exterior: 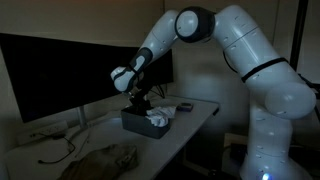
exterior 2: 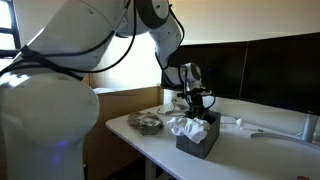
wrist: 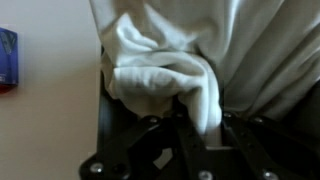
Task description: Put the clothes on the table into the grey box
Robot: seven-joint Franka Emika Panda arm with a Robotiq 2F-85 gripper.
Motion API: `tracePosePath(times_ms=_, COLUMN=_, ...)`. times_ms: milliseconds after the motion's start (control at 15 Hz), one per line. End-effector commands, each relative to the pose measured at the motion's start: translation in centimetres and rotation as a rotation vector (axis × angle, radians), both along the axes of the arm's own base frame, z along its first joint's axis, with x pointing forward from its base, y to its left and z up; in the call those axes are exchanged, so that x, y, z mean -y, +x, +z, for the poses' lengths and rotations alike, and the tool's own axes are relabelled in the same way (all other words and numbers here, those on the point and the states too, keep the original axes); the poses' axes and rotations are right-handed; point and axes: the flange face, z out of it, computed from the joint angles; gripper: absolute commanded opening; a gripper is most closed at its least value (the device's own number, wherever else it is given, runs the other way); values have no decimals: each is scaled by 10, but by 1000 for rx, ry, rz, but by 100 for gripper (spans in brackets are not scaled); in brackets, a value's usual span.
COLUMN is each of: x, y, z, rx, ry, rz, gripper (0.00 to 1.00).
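White cloth (wrist: 165,70), pale and soft, bunched into thick rounded folds; fills most of the wrist view, with one narrow tongue of fabric hanging toward the camera; sits heaped in the grey box (exterior 2: 200,145), crumpled top rising a little above the rim in both exterior views (exterior: 157,118); dark, open-topped grey box (exterior: 133,122) stands on the white table (exterior 2: 255,140), well in from the edge. Second crumpled cloth (exterior: 105,160), dull brownish, lies loose on the table apart from the box; seen also in an exterior view (exterior 2: 147,122) as a low heap near the table edge.

Arm (exterior: 240,50), white with black joint rings, arches high from its base at the table's side, bends at the elbow, then slopes down to the box; looms large and close in an exterior view (exterior 2: 60,80). Gripper (exterior: 138,100) points down at a slant, directly over the box and just above the heaped fabric (exterior 2: 197,102). In the wrist view, gripper (wrist: 205,122) drawn together on the hanging tongue of the white cloth, dark linkages converging at the middle; fingertips largely buried in fabric.

Dark monitor (exterior: 60,65) behind the box. Small blue object (wrist: 7,60) at the edge of the wrist view, too cropped to identify.
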Motion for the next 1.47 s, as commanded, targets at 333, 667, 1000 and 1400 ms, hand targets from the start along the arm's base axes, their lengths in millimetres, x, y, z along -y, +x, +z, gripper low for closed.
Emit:
tracePosePath(times_ms=333, x=-27, y=13, z=33, rx=10, ry=-56, rz=31, gripper=80)
tracePosePath(times_ms=667, x=5, y=0, z=99, rx=90, ry=-66, rz=27, gripper=100)
tracePosePath(times_ms=1000, x=-40, y=-23, z=178, rx=184, ry=36, rz=129, gripper=100)
tracePosePath(times_ms=1400, x=-156, y=-71, z=207, rx=169, ry=242, rz=368, gripper=100)
